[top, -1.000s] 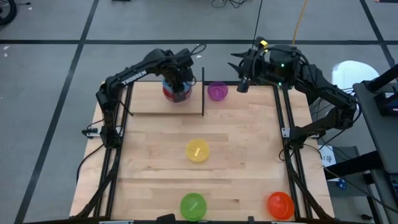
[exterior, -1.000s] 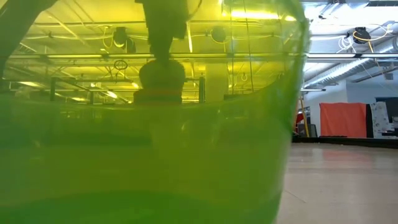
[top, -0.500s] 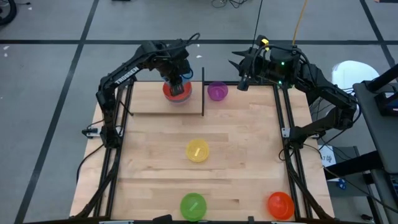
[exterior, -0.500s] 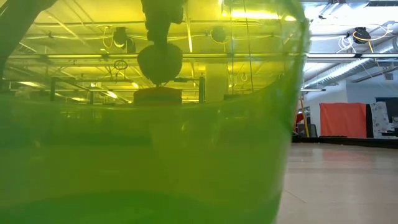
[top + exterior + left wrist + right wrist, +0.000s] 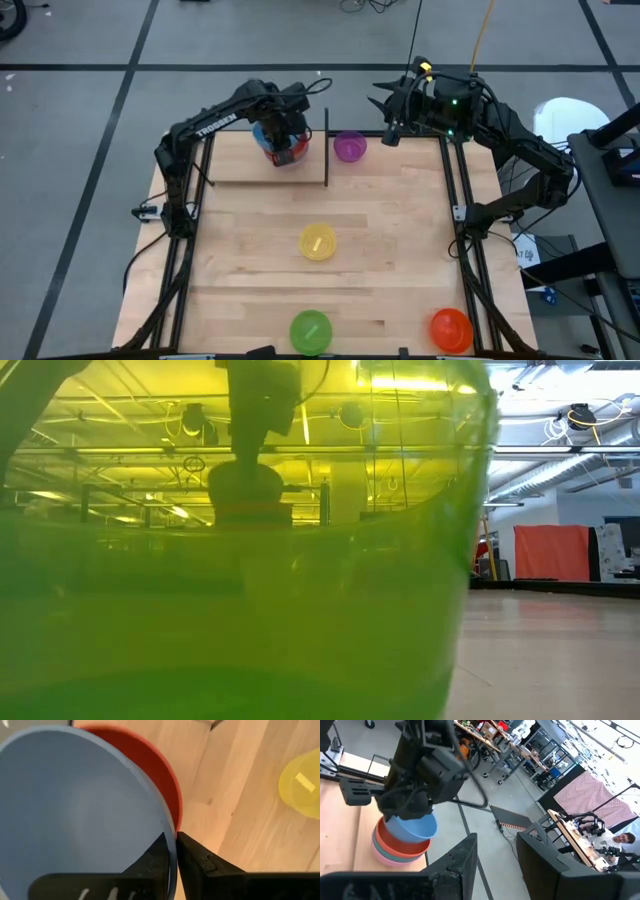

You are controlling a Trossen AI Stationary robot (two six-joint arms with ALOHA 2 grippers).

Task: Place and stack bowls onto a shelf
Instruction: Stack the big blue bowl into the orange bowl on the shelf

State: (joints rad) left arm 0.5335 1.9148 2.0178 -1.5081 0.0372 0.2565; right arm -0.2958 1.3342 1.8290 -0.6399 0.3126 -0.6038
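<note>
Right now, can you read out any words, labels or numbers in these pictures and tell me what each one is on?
"TROSSEN": white letters along the left arm, seen from above.
Yellow bowl: a pale sticker, no lettering readable.
Nothing else can be read in any view.

Smooth plastic blue bowl (image 5: 75,805), pale wood table (image 5: 380,250)
</note>
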